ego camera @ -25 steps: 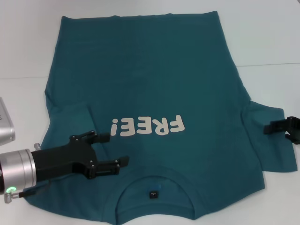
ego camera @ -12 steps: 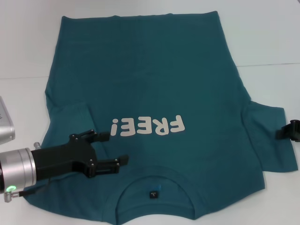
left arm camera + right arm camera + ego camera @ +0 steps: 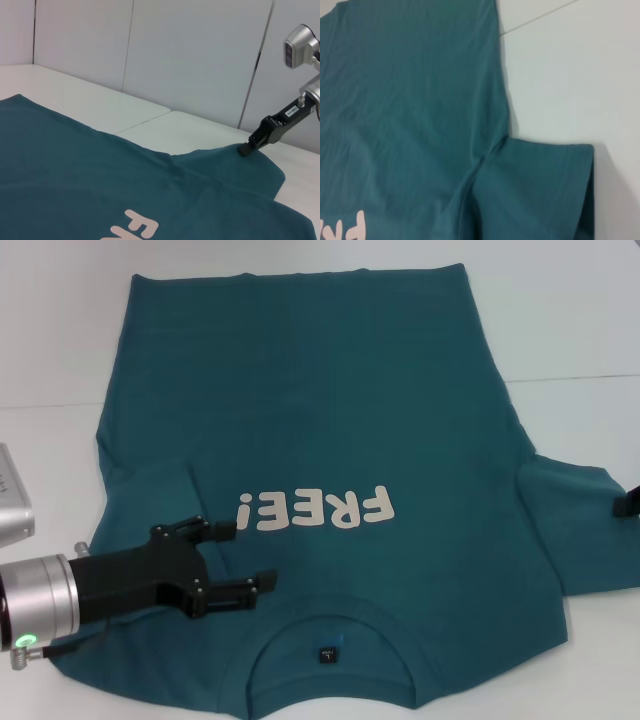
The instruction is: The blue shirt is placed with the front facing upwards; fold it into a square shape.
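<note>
Grasping the sleeve, the right hand [image 3: 630, 504] is now sitting at the far right edge. The blue shirt [image 3: 320, 440] is lying face up on the white bench [image 3: 570, 320], while the left hand [image 3: 245, 558] is hovering wide open over its shoulder.

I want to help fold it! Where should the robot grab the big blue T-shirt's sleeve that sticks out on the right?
Probably the outer hem of the right sleeve of the dark teal-blue cotton T-shirt, coming in from the right. That sleeve's outer end is being lifted off the white table, and the right hand is already at its edge.
</note>
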### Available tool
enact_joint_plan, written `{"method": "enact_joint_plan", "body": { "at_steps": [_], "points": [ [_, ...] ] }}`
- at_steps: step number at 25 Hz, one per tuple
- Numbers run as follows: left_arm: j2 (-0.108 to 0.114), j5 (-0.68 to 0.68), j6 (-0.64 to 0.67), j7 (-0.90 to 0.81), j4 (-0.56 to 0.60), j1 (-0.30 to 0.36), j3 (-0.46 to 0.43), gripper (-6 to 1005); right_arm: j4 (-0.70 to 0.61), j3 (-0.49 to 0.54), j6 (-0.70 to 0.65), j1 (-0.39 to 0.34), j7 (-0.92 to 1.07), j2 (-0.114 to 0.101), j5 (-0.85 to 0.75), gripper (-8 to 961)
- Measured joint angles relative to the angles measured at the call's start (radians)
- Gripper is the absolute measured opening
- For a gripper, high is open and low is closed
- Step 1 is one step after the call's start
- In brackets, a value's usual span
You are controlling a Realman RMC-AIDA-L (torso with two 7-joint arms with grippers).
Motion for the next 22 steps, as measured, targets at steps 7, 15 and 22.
{"method": "enact_joint_plan", "body": {
  "at_steps": [7,15,22],
  "points": [
    [0.001,0.0,0.0,-0.002,0.0,-0.001,0.0,918,-0.003,0.01,-0.003,-0.001,-0.006,-0.013,0.0,19],
    [0.003,0.001,0.001,-0.005,0.0,0.0,-0.002,918,-0.036,0.029,-0.005,-0.002,-0.009,-0.041,0.0,38],
    [0.003,0.002,0.003,-0.005,0.0,0.001,0.0,918,-0.086,0.028,-0.029,0.006,-0.01,-0.043,0.002,54]
  ]
}}
